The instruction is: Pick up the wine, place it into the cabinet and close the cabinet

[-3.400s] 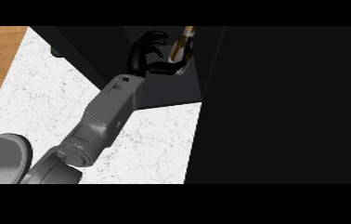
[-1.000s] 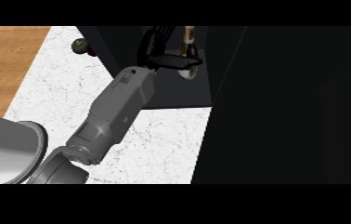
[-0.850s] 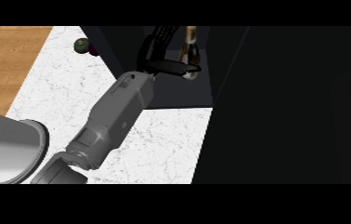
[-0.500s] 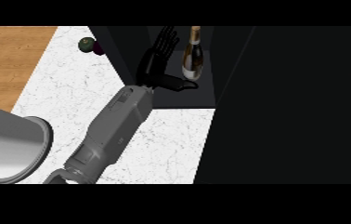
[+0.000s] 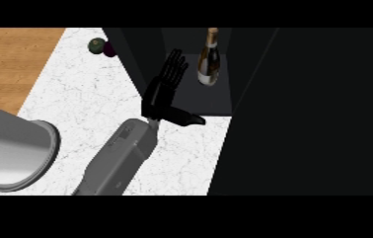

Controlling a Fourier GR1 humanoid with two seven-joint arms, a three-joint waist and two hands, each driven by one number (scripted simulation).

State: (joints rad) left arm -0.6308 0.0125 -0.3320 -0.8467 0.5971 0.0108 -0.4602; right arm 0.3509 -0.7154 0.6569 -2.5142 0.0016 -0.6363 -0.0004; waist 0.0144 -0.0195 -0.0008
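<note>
Since the earlier frames the hand has let go of the bottle and drawn back toward the lower part of the frame; where its fingers were curled round the bottle's body, they now stand straight and hold nothing.

Nearest, at the lower left, a grey rounded part of the robot (image 5: 22,153) fills the corner, and one grey forearm (image 5: 120,160) rises from the bottom edge over the white marbled counter (image 5: 80,99). Which arm it is cannot be told with certainty; coming in left of centre, it reads as the left. At its end the black hand (image 5: 164,94) is spread open, fingers pointing up the frame, thumb out to the right, just at the front edge of the dark cabinet (image 5: 211,101).

Further in, the dark glass wine bottle with pale label (image 5: 209,66) stands inside the cabinet, up and to the right of the hand and just apart from the fingertips. Its long axis runs up the frame, neck toward the top edge.

At the upper left, two small round things, one green and one dark purple (image 5: 102,46), lie on the counter.

With the bottle stowed, the door is what remains; it is lost in the black at the right.
</note>
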